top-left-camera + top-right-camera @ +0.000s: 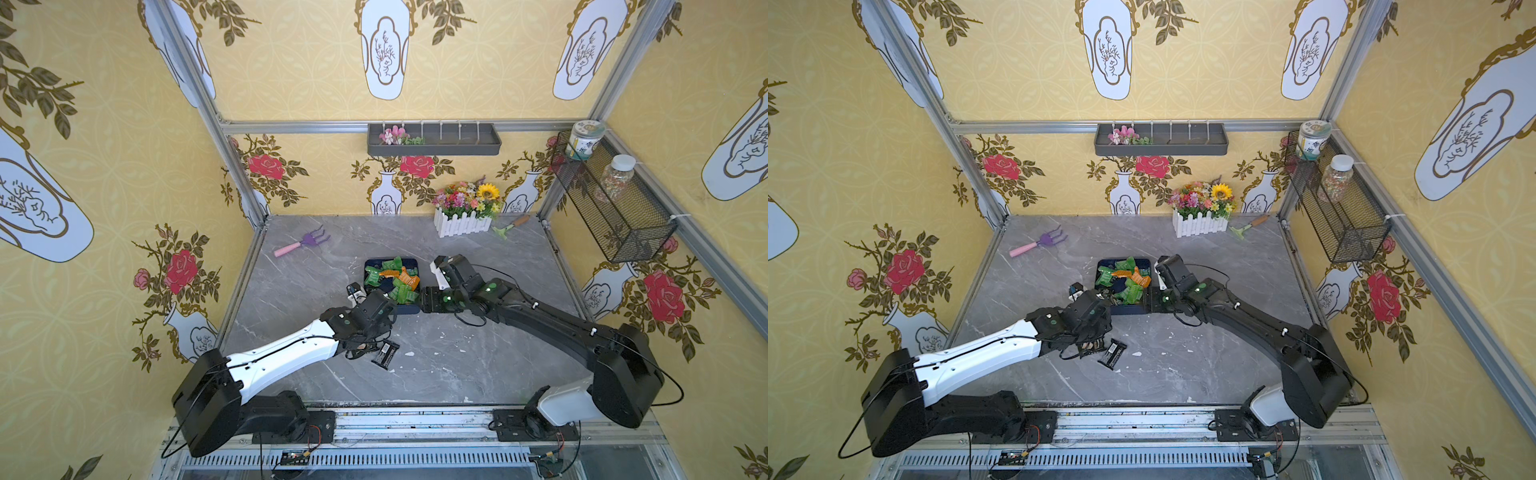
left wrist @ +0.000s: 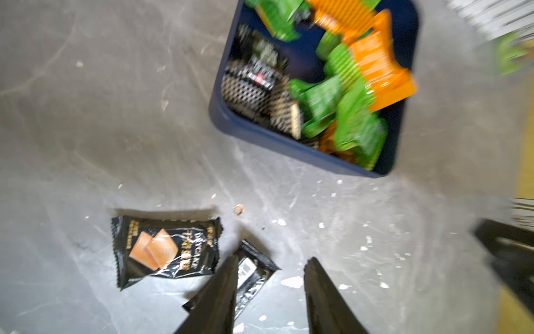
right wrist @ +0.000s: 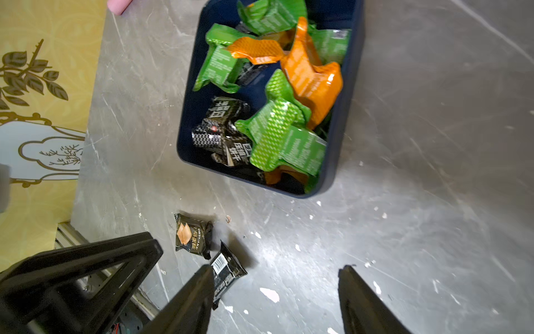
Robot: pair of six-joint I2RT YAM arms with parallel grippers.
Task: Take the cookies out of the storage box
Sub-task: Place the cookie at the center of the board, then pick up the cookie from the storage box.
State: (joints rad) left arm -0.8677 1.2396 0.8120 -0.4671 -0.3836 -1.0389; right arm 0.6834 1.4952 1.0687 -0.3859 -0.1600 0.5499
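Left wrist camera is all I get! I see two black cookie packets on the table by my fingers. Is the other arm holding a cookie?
Observer: No. The right gripper is open and empty, above the table near the storage box.
Operator: Are there any toys on the table that I can't see?
Observer: Yes, a purple toy rake with a pink handle lies past the box, toward the left wall.
Operator: What's up on the right wall?
Observer: A black wire basket hangs there with two jars in it, both with pale lids.
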